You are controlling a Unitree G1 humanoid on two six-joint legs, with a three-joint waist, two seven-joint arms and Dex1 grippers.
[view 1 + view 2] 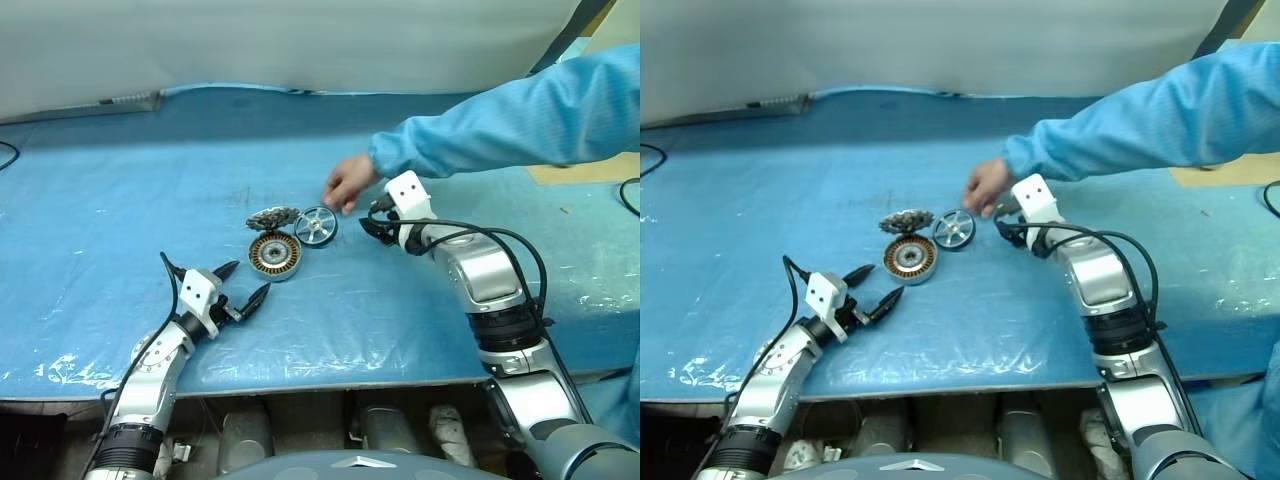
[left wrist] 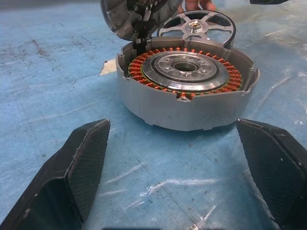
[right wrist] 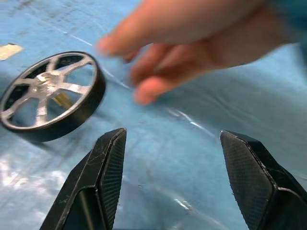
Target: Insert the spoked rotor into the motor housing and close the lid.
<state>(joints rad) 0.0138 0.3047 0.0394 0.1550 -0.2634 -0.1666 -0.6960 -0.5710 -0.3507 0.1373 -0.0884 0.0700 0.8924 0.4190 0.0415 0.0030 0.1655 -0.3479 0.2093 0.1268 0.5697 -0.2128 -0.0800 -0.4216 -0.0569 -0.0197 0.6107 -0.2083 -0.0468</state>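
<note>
1. While the right gripper (image 3: 168, 177) hangs over the blue mat (image 1: 120, 200) with its jaws spread and nothing between them, the rotor (image 3: 48, 96) lies tilted just ahead of it, off to one side of the jaw line.
2. A person's hand (image 1: 348, 183) reaches in just beyond the rotor, close to the right gripper. Risk: an advance now may strike the hand.
3. Risk: because the rotor sits off the jaw line, closing as aligned would catch only its rim or push it across the mat.
4. The left gripper (image 1: 243, 285) is fully open, holds nothing, and faces the housing (image 2: 184, 91), which rests on the mat just in front of it.
5. The housing sits just beside the rotor, copper windings exposed.
6. The lid (image 2: 136, 17) stands tilted open at the housing's far rim. Risk: a nudge from either arm could drop it shut before the rotor is in.
7. Judgement: the rotor is not yet grasped; insertion and closing remain.
</note>
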